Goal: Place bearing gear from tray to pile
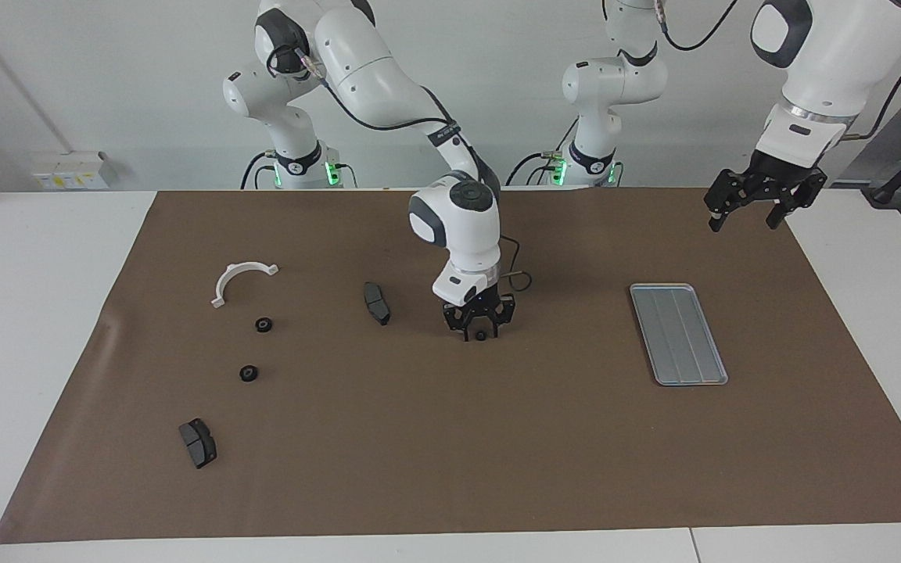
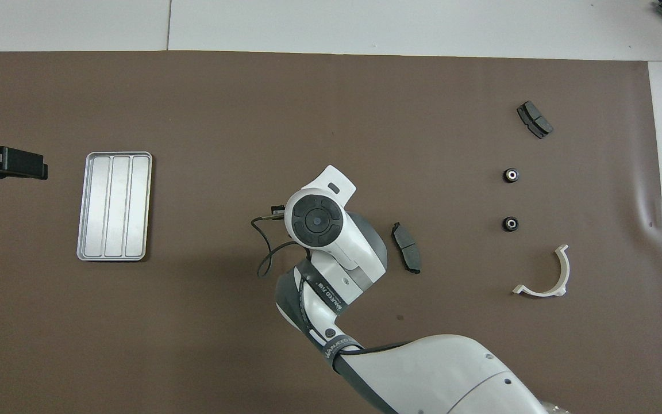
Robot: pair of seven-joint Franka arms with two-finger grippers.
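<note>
Your right arm's strap is reading "WANJEED" (image 2: 338, 345), partly legible. Your right gripper (image 1: 480, 331) is closing around the bearing gear (image 1: 480, 335), not yet gripping it, with part-open fingers over the mat; your left gripper (image 1: 748, 211) is waiting wide open.

We see a white table (image 1: 44, 328) covered by a brown mat (image 1: 450, 453). On the mat lie the ridged silver tray (image 1: 678, 334), a white half-ring bracket (image 1: 241, 280), two brake pads (image 1: 376, 303) (image 1: 198, 442) and two small black gears (image 1: 263, 324) (image 1: 248, 374). A third gear (image 1: 480, 335) sits between the right gripper's fingers (image 1: 466, 332), one brake pad just beside them.
</note>
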